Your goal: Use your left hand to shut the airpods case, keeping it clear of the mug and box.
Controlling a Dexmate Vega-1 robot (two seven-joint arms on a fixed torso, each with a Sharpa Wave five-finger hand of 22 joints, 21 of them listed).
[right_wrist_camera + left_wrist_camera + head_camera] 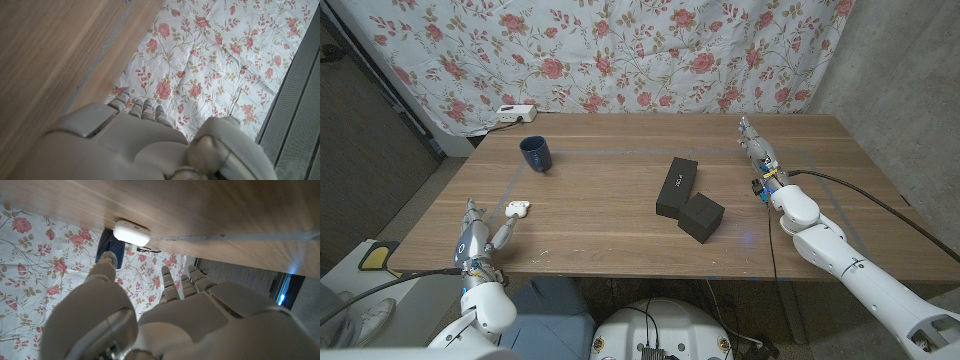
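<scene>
**Inspector:** Where is the earbud case (519, 209)?

**Assistant:** On the wooden bench (620, 245), toward its left side, near the front edge. It is small and white. In the left wrist view the case (131, 232) looks rounded and lies directly on the wood; I cannot tell from either view whether its lid is up or down.

**Inspector:** The left hand (485, 240)?

**Assistant:** At the front left corner of the bench, just short of the case and not touching it. Its fingers (170, 284) are spread and extended, holding nothing. The thumb points toward the case with a clear gap between.

**Inspector:** The mug and the boxes?

**Assistant:** A dark blue mug (536, 153) stands upright farther back on the left, well apart from the case. Two black boxes sit near the bench's middle: a long one (677, 186) lying at an angle and a squarer one (701, 217) touching its front end. Both are well apart from the case, to its right.

**Inspector:** The right hand (756, 146)?

**Assistant:** At the far right of the bench, fingers extended toward the back edge, nothing held. In the right wrist view its fingers (142, 109) lie close together and straight.

**Inspector:** Surroundings?

**Assistant:** A floral cloth (620, 50) hangs behind the bench, and a white power strip (514, 114) lies at the back left corner.
</scene>
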